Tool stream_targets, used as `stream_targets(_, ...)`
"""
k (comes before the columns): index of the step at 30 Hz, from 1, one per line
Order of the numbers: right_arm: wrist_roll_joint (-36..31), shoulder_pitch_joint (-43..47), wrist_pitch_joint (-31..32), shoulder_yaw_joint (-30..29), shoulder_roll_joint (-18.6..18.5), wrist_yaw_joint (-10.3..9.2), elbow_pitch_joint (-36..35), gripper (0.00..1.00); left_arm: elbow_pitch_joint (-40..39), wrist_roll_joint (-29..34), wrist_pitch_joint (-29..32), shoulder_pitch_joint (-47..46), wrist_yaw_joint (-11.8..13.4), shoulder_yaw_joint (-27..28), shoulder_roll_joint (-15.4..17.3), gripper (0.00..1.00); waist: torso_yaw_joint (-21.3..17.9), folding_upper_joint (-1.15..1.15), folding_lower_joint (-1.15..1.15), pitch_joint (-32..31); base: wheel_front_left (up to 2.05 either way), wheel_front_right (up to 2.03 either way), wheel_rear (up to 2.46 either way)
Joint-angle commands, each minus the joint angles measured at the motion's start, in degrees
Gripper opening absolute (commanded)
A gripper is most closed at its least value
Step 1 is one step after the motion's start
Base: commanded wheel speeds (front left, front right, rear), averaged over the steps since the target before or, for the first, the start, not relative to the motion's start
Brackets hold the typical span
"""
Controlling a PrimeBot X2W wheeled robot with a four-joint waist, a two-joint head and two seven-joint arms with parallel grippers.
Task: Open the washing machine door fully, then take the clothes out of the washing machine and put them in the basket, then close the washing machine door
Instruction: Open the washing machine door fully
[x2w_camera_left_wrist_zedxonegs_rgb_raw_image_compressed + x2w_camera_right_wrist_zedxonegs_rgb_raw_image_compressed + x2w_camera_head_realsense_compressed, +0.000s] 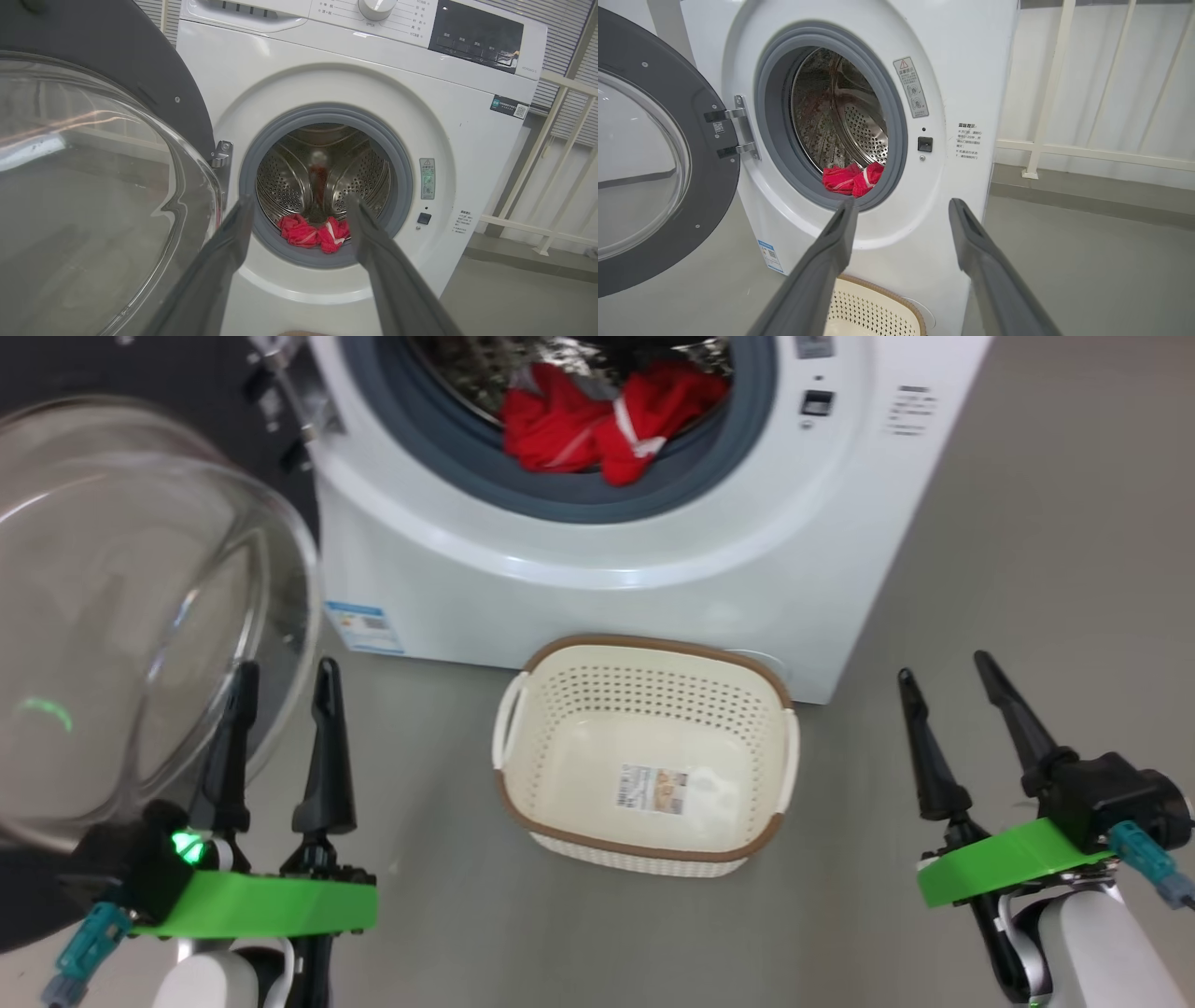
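The washing machine door (pixel 121 616) is standing swung wide open beside the washing machine (pixel 597 551). The clothes (pixel 607 425) are lying at the front of its drum, perhaps touching the gasket. The basket (pixel 653 644) is sitting just before the machine. The left gripper (pixel 287 665) and right gripper (pixel 943 665) are hovering before the machine, fingers spread wide, holding nothing.

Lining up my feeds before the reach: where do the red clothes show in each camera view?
Head view: clothes at top centre.
Left wrist view: clothes just below centre.
Right wrist view: clothes slightly left of centre.
Shared landmark: the grey door seal circling them.
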Motion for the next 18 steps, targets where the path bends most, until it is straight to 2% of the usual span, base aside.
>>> stream_targets(1,-1.0,-1.1,-0.4,0.5,0.1,0.36,-2.2,1.0,-0.9,-0.5,-0.2,0.3,-0.5,1.9,1.5,1.0,-3.4,0.0,0.0,-0.1,0.0,0.0,0.0)
stream_targets(12,0.1,2.3,-0.4,-0.3,0.1,0.36,-5.5,1.0,1.2,1.9,-0.3,5.4,0.6,4.3,1.9,1.0,-10.9,0.0,0.0,-2.6,0.0,0.0,0.0)
stream_targets(18,0.1,4.2,-0.4,0.4,0.1,0.36,-5.7,1.0,2.2,3.5,-0.3,7.9,0.7,4.6,2.2,1.0,-13.5,0.0,0.0,-4.1,0.0,0.0,0.0)
